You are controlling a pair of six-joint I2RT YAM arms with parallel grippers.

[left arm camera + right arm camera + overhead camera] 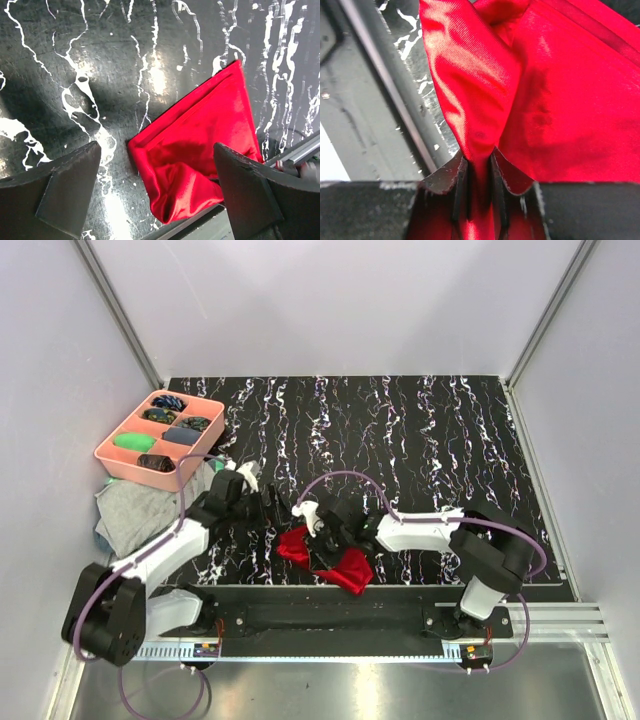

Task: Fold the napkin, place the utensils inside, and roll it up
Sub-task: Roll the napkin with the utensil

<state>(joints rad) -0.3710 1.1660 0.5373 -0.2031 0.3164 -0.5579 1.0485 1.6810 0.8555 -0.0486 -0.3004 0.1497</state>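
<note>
The red napkin [325,558] lies bunched at the near edge of the marbled counter [420,440], just in front of the rail between the two arm bases, with its long axis running from upper left to lower right in the top view. The right pincer [479,165] is on it and plainly the nearer of the two: in its wrist view the jaws are drawn close together with a pinched ridge of red cloth rising from between them, so it grips a fold of the napkin. The left pincer [155,190] hovers just beside the napkin's left end, its two fingers [70,185] spread wide and holding nothing; the cloth lies below and between them, its folded corner pointing away. No utensils are visible in any view. Judging by this, folding is unfinished.
</note>
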